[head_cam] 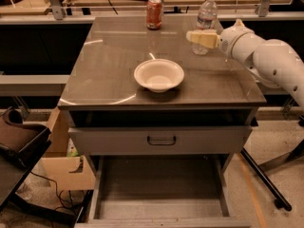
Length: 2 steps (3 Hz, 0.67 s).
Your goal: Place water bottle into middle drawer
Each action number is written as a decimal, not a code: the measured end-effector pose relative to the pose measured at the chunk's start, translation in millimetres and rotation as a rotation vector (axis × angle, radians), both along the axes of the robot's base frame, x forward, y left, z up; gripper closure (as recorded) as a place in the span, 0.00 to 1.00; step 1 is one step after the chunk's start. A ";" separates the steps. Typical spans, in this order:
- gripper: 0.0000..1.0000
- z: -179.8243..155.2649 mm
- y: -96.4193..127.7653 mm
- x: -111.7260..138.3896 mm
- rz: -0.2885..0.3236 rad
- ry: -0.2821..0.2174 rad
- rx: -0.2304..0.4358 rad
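On the glossy grey cabinet top (109, 65), white bowl (159, 75) at centre, red can (154, 13) at far edge, water bottle (206, 11) upright far right, gripper (199, 37) against its lower half, cannot tell if open or closed, middle drawer (159, 182) open below, cardboard box (61, 163) on floor left.

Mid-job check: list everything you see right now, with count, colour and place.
cabinet: one, grey, centre
water bottle: one, clear with white cap, back right of top
soda can: one, red, back centre of top
bowl: one, white, middle of top
drawer front: one, grey, black handle, under top
middle drawer: one, grey, pulled open below
cardboard box: one, tan, floor left
arm: one, white, from right
tool: one, cream, at bottle's lower half
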State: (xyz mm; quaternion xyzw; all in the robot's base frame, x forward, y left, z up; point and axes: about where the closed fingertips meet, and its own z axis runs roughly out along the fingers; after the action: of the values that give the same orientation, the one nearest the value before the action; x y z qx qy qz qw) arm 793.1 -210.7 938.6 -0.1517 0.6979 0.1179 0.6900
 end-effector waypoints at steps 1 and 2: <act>0.00 1.9 0.8 12.2 0.004 -0.021 0.026; 0.00 8.1 5.5 26.4 0.036 -0.053 0.039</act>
State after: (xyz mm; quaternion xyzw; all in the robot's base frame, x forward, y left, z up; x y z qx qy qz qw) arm 819.5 -205.2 946.7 -0.1540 0.6740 0.1396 0.7089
